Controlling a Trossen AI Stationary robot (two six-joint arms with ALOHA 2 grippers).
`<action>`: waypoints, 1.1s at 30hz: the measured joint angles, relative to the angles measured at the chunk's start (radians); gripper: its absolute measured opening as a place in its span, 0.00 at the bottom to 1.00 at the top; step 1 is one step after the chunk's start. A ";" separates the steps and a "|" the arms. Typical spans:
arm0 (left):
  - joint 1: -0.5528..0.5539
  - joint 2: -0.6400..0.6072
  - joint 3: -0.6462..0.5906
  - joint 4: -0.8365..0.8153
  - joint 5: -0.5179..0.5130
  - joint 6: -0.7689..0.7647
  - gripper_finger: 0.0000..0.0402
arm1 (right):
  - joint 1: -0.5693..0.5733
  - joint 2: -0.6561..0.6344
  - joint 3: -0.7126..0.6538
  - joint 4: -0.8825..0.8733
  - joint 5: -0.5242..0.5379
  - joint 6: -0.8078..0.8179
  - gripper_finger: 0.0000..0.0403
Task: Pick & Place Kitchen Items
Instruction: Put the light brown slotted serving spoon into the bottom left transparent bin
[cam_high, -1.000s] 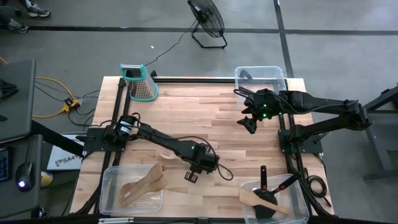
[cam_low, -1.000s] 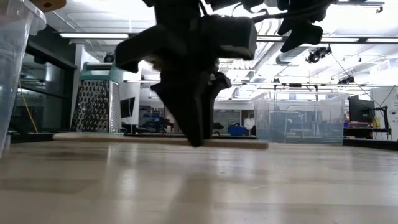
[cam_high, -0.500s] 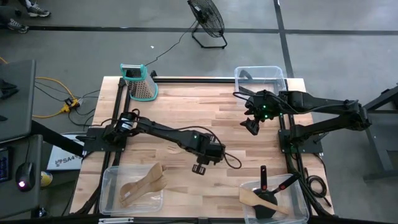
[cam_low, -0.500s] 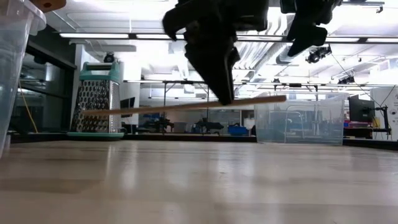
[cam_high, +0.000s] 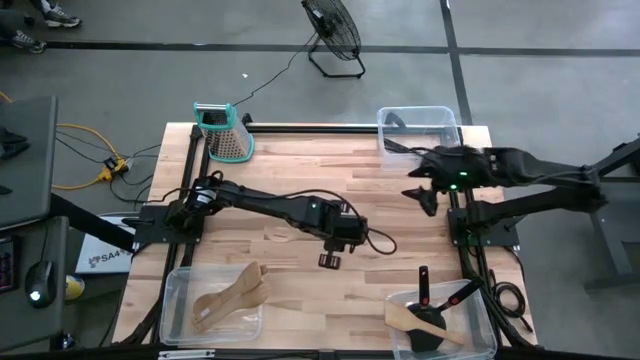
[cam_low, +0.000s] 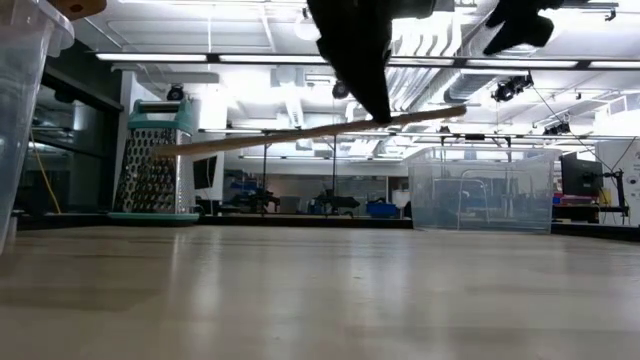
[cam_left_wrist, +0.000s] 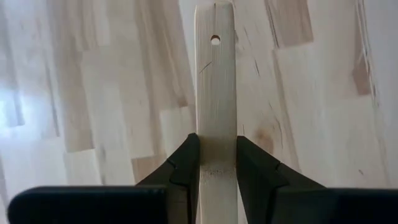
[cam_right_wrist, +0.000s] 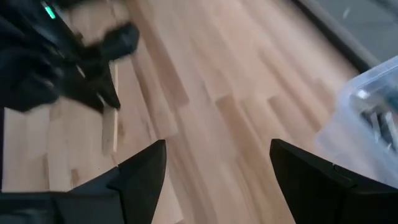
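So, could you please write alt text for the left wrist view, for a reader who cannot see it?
The left claw is shut on the flat handle of a pale wooden utensil, its two dark fingers pressing the handle's edges. The handle has a small round hole near its far end and hangs above the light wooden table.

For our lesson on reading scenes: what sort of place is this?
Probably a robotics lab or workshop: a butcher-block table on a concrete floor, a floor fan, and open industrial ceiling lights.
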 joint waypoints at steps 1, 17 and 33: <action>0.000 0.000 0.009 -0.003 -0.001 -0.005 0.18 | 0.017 -0.029 -0.005 0.016 0.024 0.010 0.69; 0.012 -0.001 0.266 -0.147 -0.103 -0.148 0.18 | 0.210 -0.356 -0.294 0.359 0.145 0.160 0.69; -0.040 -0.197 0.316 -0.265 -0.319 -0.419 0.18 | 0.301 -0.389 -0.487 0.677 0.143 0.166 0.69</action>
